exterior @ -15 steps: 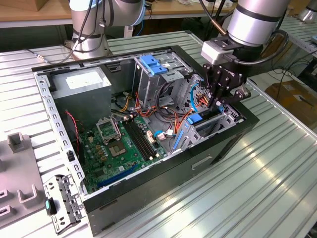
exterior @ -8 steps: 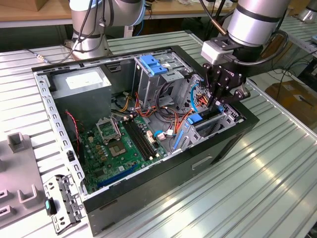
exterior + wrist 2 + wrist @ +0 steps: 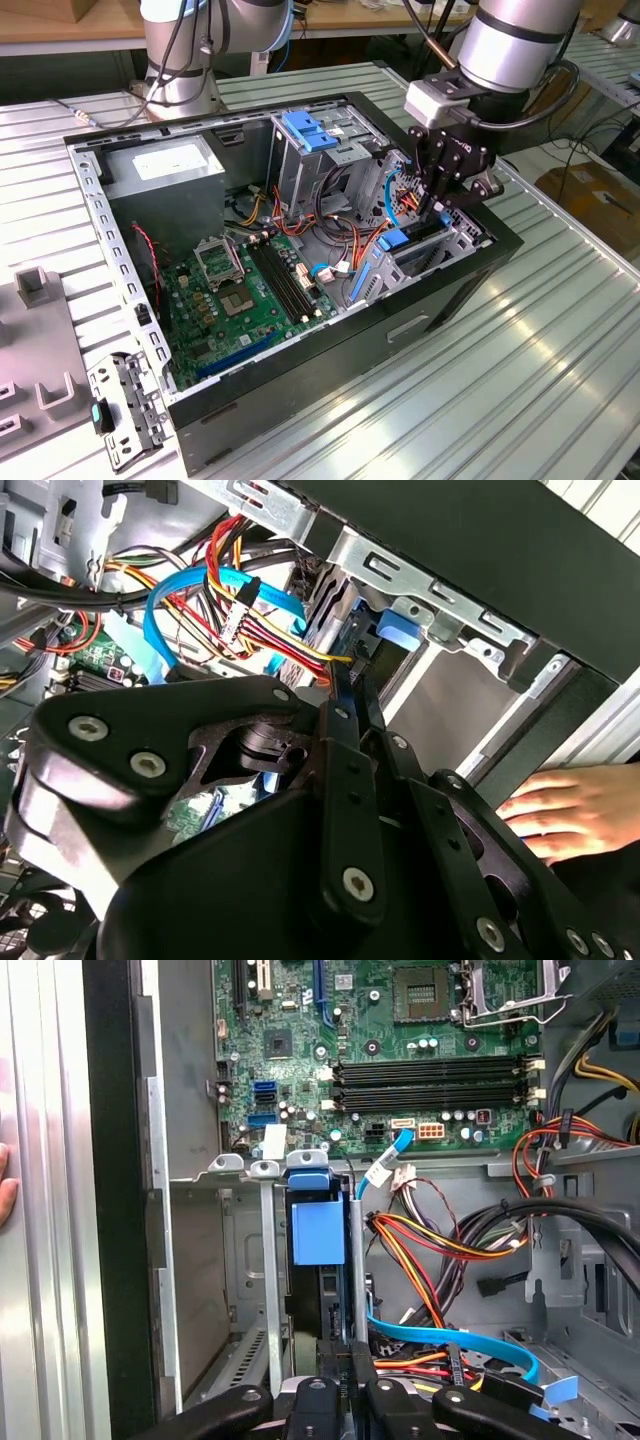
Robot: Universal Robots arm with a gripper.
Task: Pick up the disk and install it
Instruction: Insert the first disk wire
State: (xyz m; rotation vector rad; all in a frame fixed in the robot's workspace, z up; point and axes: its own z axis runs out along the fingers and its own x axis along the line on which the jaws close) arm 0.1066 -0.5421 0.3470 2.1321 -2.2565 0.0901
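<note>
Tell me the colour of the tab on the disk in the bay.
Blue, clearest in the first wrist view: the disk.

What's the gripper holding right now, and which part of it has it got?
The gripper is shut on the disk, which stands on edge in the case's drive bay; the jaws pinch its thin edge at the end opposite the blue tab.

— What can't you make out?
— The disk [image 3: 318, 1260] stands in its bay, so in the first wrist view its blue carrier end shows and the label is hidden.
— And the gripper [image 3: 440, 205]?
— In the exterior view its fingertips dip behind the cage wall; in both wrist views they show past the black linkage.
— Anything cut off?
— A person's hand [image 3: 560, 810] runs off the edge in the second wrist view. The grey metal box [image 3: 165, 170] is partly behind the case rim.
</note>
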